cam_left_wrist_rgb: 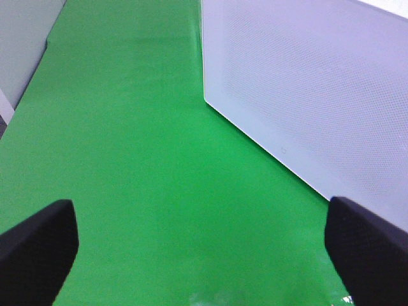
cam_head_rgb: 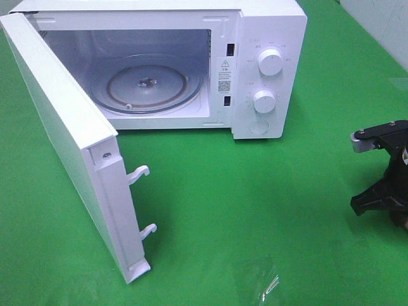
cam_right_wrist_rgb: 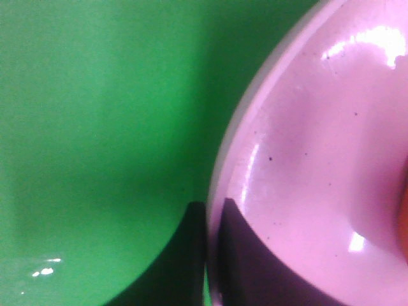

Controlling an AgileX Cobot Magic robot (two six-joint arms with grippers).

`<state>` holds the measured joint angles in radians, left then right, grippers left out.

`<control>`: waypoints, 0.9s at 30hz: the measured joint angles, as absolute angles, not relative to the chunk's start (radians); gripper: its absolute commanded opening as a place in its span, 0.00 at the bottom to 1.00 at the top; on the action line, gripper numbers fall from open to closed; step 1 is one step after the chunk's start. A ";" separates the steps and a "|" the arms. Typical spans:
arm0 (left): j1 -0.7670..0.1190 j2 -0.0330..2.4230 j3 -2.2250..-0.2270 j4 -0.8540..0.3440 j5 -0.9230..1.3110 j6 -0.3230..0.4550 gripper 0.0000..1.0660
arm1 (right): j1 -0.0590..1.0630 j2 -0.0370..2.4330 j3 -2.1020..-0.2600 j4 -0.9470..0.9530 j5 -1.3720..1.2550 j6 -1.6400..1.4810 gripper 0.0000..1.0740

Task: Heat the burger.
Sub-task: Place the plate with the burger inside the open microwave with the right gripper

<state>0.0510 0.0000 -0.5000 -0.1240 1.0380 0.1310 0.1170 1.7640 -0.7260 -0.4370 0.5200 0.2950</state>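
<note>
While the microwave has tiny grey print around both knobs, it's all too small to read. The sticker on the front frame, just left of the knobs, has a warning triangle and a QR code, but its text is unreadable too. The door is swung wide open off the microwave's left side, so you can see the glass turntable inside. Everything sits on a bright green cloth that's a bit shiny in front of the microwave, and there's a pale panel behind it on the right. The right gripper, off to the microwave's right, is clenched on the rim of a pink plate. The burger only peeks in as an orange-brown sliver on that plate. The left gripper hangs with its jaws spread wide, just beside the door's dotted outer face.
</note>
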 measured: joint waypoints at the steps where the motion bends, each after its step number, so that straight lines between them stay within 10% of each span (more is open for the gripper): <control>1: 0.051 0.000 -0.500 -0.124 1.038 0.131 0.92 | 0.117 1.764 -0.726 -0.437 0.520 0.295 0.00; 27: 0.051 0.000 -0.500 -0.124 1.038 0.131 0.92 | 0.281 1.618 -0.724 -0.514 0.764 0.449 0.00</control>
